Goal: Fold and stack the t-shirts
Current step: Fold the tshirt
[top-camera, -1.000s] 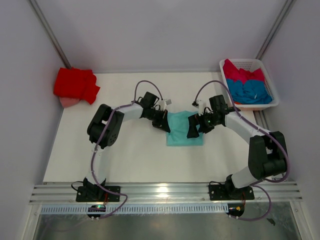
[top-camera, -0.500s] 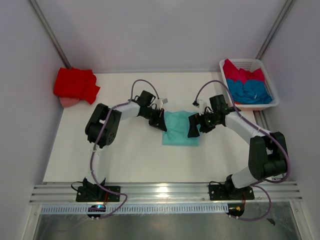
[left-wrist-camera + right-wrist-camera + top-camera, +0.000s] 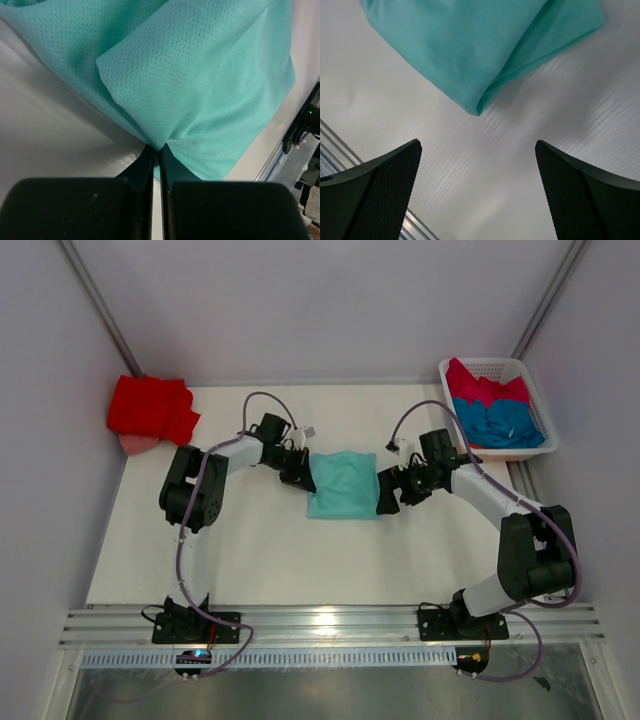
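moved: mint-teal t-shirt dragged left
left gripper: clamped on its edge
right gripper: apart, shirt just ahead
step: likely shifting folded shirt to stack
next: hold pinch

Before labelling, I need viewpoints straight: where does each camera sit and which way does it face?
Top external: above and behind, looking down on the white table; left arm and right arm show whole.
Left wrist: on the left gripper, facing the soft mint-teal cloth t-shirt it pinches; shut jaws show.
Right wrist: on the right gripper, facing table and t-shirt edge; open jaws show.
All three share the t-shirt.
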